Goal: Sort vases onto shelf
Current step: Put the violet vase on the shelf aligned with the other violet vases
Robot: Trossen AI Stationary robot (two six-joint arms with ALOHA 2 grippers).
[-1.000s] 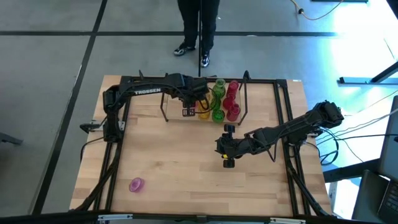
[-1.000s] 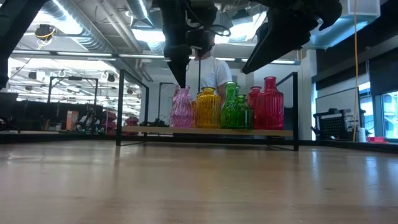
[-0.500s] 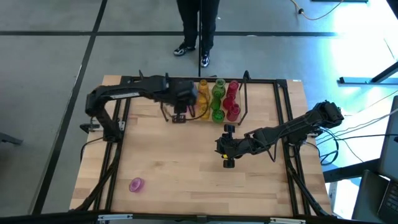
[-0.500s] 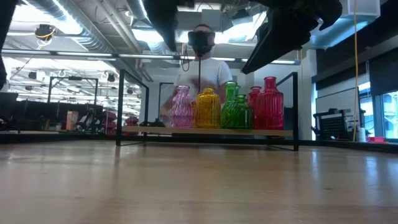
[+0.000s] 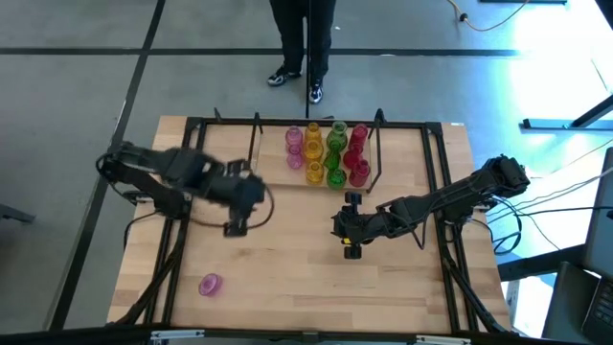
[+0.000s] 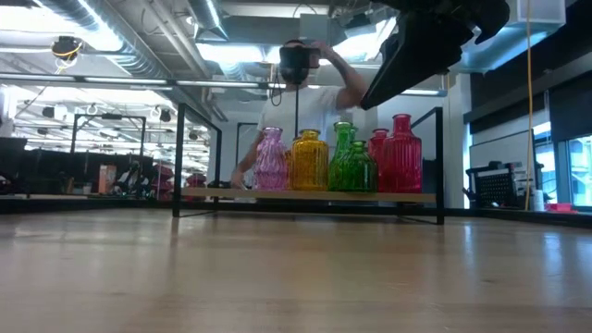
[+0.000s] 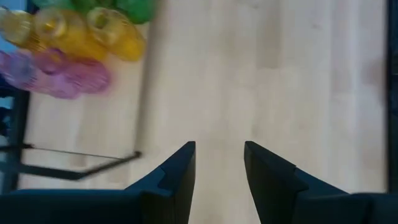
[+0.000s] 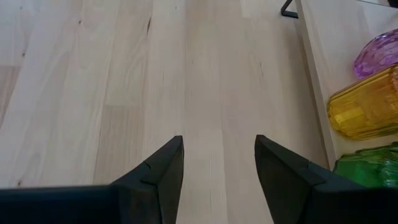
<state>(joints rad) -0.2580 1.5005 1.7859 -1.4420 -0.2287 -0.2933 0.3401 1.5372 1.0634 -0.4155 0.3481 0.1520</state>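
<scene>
Several glass vases stand upright on the shelf [image 5: 271,178] by the table's far edge: pink ones [image 5: 293,140], yellow ones [image 5: 313,152], green ones [image 5: 335,158] and red ones [image 5: 357,153]. In the low view they line up pink [image 6: 270,160], yellow [image 6: 309,162], green [image 6: 349,159], red [image 6: 400,154]. One more pink vase [image 5: 210,285] lies on its side near the table's near left corner. My left gripper [image 5: 235,227] is open and empty over the table's left middle. My right gripper [image 5: 351,248] is open, hovering right of centre, in front of the shelf.
A person stands beyond the table's far edge [image 5: 305,38] and shows behind the shelf in the low view [image 6: 301,88]. The table's black frame rails [image 5: 177,249] run along both sides. Bare wood lies between the shelf and the near edge.
My left gripper has drawn back from the pink vases on the shelf, moving toward the table's left and near edges. The pink vases stay standing on the shelf. My right arm has kept still.
</scene>
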